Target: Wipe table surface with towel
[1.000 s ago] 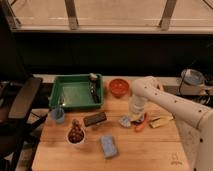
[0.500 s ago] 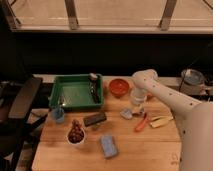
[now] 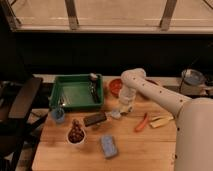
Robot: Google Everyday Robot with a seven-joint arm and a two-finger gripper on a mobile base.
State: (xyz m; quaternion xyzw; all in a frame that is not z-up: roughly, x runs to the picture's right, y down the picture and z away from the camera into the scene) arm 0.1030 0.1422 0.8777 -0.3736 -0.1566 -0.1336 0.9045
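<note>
While my gripper (image 3: 125,107) hangs over the table surface (image 3: 145,147), I cannot tell its grip; the towel (image 3: 115,113) lies touching it at eight o'clock, nearly underneath.

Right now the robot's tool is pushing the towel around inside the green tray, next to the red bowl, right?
Not quite. The camera view shows the tool and the towel on the wooden table, not inside the green tray. The tray sits to the side of them, holding other things. The red bowl is indeed close by.
</note>
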